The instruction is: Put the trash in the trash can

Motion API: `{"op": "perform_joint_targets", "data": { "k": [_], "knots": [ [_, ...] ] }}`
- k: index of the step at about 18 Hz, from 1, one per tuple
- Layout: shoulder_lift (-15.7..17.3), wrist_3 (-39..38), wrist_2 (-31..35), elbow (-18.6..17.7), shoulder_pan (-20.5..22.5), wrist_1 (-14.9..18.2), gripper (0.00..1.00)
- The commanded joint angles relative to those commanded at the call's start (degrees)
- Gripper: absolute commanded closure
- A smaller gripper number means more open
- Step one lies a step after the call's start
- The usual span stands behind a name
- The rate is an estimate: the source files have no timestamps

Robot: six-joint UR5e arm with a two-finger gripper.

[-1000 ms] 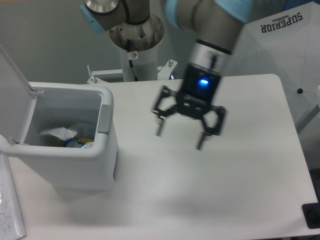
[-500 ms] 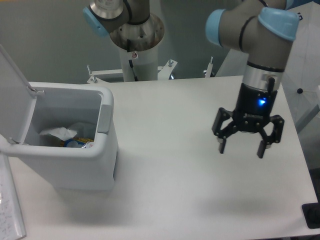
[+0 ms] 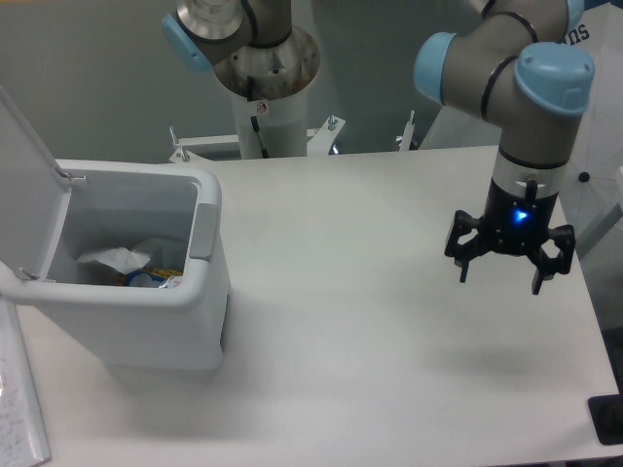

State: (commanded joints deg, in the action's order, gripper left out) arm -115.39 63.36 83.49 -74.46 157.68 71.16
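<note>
You can see the gripper [image 3: 499, 275] hanging above the right part of the white table [image 3: 370, 370], pointing down at a tilt, with a small blue light glowing on its black body. Its two fingers [image 3: 463, 265] are spread wide apart and there is nothing between them, so the tool is holding no object at this moment. It does not touch the table; a soft shadow lies on the surface a little nearer to you than the gripper. The arm [image 3: 531, 117] above it is grey with pale blue joint caps, and it comes in from the top right of the view. On the left side of the table stands the trash can [image 3: 200, 321], a pale grey bin with a rounded rim; its flat lid [image 3: 24, 161] is swung up and stands at the far left edge. A grey tab [image 3: 201, 229] sits on the right wall of the bin, just under the rim. Inside the bin, low at the bottom, you see the trash: a crumpled white wrapper [image 3: 117, 258] and, just beside it on the near side, a piece with blue and yellowish colour and a white round part, which looks like the crushed bottle [image 3: 151, 278], but it is too small for you to tell its details. The gripper and the trash can are well apart, with bare table between them.
</note>
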Motion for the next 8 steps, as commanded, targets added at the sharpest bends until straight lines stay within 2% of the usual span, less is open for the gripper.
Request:
{"op": "perform_joint_targets", "data": {
  "k": [2,8],
  "knots": [
    [-0.7,2.6,1.7,1.7,-0.3,3.2,0.00],
    [-0.6,4.4,4.0,1.0,-1.2,3.5,0.00]
  ]
}}
